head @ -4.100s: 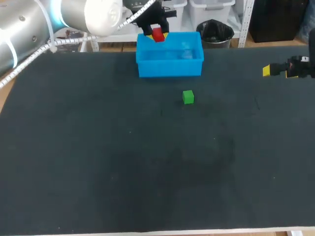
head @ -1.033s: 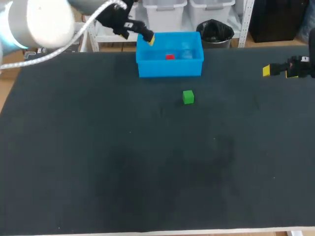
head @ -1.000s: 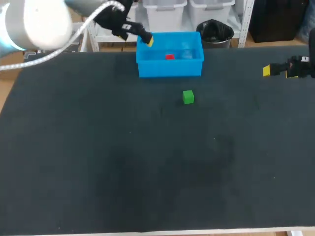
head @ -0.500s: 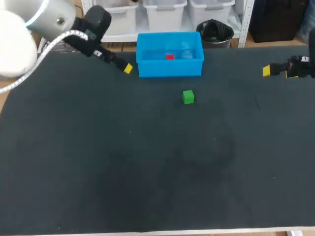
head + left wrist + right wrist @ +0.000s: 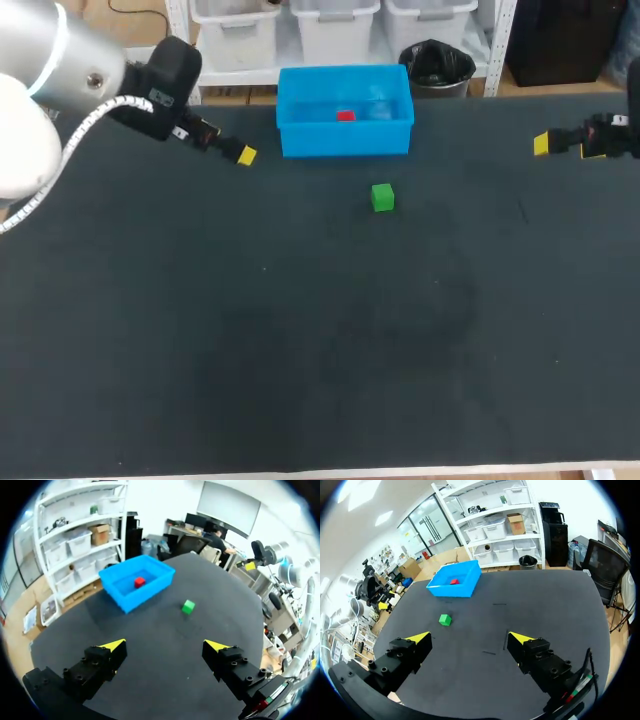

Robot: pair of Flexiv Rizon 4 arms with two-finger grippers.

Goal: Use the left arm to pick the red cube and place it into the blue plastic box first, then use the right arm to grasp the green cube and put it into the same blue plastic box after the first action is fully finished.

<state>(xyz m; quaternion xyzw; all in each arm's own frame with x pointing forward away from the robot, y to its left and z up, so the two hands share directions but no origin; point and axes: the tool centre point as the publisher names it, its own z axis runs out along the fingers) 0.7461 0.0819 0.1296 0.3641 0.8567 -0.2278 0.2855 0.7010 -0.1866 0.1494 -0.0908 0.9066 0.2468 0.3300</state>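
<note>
The red cube [image 5: 345, 116] lies inside the blue plastic box [image 5: 345, 140] at the table's far middle; it also shows as the red cube [image 5: 139, 582] in the box [image 5: 122, 595] ahead of my left gripper. The green cube [image 5: 382, 197] sits on the black mat just in front of the box, seen too as the green cube [image 5: 188, 607] and the green cube [image 5: 445, 620]. My left gripper [image 5: 243, 155] hangs open and empty to the left of the box. My right gripper [image 5: 545, 143] stands open and empty at the far right; from it the box [image 5: 465, 589] lies far ahead.
The black mat [image 5: 320, 330] covers the whole table, with wide bare room in front of the green cube. My left arm [image 5: 60, 90] comes in across the far left corner.
My left gripper has pulled back from the box's left rim, leftward and toward the near side, leaving the red cube in the box. The right arm has not moved.
</note>
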